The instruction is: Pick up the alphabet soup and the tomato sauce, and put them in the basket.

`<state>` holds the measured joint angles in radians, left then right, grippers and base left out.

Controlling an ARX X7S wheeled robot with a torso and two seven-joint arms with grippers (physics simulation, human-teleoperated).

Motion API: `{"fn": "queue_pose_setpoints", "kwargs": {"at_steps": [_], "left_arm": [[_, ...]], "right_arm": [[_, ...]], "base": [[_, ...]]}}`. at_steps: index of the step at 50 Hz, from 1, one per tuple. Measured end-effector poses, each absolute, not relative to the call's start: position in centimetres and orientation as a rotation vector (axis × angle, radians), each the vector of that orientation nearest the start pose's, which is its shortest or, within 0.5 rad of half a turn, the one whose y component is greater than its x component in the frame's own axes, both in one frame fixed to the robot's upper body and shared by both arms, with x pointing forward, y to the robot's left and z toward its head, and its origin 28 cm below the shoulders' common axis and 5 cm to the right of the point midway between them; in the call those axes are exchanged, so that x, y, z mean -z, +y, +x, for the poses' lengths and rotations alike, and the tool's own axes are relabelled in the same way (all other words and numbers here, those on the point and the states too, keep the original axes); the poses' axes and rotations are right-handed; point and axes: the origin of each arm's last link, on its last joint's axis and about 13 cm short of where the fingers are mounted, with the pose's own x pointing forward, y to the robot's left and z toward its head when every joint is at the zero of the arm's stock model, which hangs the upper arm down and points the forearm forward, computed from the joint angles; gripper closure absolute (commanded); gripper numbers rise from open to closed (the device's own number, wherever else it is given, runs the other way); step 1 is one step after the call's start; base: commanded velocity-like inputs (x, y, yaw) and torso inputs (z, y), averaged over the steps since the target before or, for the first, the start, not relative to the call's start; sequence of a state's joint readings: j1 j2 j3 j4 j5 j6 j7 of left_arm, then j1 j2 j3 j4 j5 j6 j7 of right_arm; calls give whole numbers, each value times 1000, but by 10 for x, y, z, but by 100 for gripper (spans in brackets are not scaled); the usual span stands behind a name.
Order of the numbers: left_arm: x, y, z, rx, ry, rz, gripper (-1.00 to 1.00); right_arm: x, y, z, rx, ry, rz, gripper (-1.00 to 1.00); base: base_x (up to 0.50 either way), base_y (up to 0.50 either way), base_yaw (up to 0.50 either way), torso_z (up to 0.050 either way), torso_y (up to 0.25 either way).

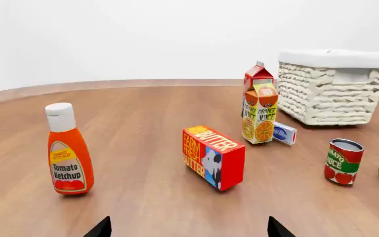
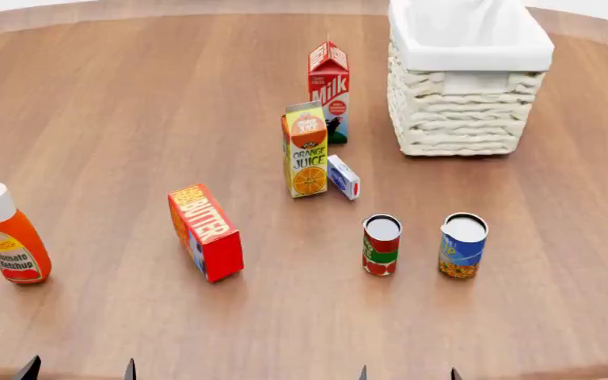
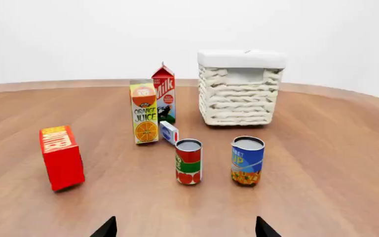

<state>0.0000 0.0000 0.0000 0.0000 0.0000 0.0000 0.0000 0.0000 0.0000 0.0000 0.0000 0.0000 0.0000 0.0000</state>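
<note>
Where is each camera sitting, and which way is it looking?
Head view: high on the robot, looking down at the brown wooden table; both grippers' dark fingertips peek in.
Left wrist view: low by the left gripper, facing the orange ketchup bottle and red butter box.
Right wrist view: low by the right gripper, facing the blue-labelled soup can.
All share the red-and-green sauce can and cream wicker basket.

Blue soup can, red-green sauce can
</note>
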Motion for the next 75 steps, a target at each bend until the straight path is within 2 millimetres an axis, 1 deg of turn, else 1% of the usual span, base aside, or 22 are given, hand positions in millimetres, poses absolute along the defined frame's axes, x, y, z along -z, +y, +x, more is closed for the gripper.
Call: {"fn": "queue_pose_setpoints", "kwargs": {"at_steps": [2,15,20,22,25,30,32,35,39,43,47,55,70,75], "left_arm": [[-14,202,214,11,-13,-13,-100],[-14,205,213,-5,0,16,-100],[-22,206,213,-14,-20,25,-100],[-35,209,216,-18,-47,36,-100],[-63,215,225,-21,-109,77,-100],[-123,225,235,-27,-244,177,-100],[-147,228,236,-37,-303,202,-100],[-180,231,232,-43,-397,233,-100],[-209,232,222,-49,-495,276,-100],[-225,233,213,-57,-557,288,-100],[-233,234,206,-64,-594,290,-100],[-237,233,200,-65,-620,289,-100],[-239,231,192,-61,-638,276,-100],[-239,230,191,-57,-641,274,-100]], "right_arm": [[-14,-96,214,-3,-13,8,-100],[-14,-96,212,-4,-3,9,-100],[-20,-95,212,8,-10,14,-100],[-29,-95,214,11,-31,14,-100],[-51,-95,221,12,-88,11,-100],[-104,-97,240,16,-215,17,-100],[-125,-97,244,15,-265,19,-100],[-152,-98,245,14,-334,21,-100],[-179,-99,242,14,-407,21,-100],[-197,-99,237,13,-459,15,-100],[-207,-99,234,13,-491,10,-100],[-215,-99,230,16,-521,4,-100],[-220,-99,224,26,-546,13,-100],[-219,-98,223,27,-551,17,-100]], "base": [[0,0,0,0,0],[0,0,0,0,0],[0,0,0,0,0],[0,0,0,0,0],[0,0,0,0,0],[0,0,0,0,0],[0,0,0,0,0],[0,0,0,17,0],[0,0,0,50,0],[0,0,0,50,0],[0,0,0,50,0],[0,0,0,50,0],[0,0,0,50,0],[0,0,0,50,0]]}}
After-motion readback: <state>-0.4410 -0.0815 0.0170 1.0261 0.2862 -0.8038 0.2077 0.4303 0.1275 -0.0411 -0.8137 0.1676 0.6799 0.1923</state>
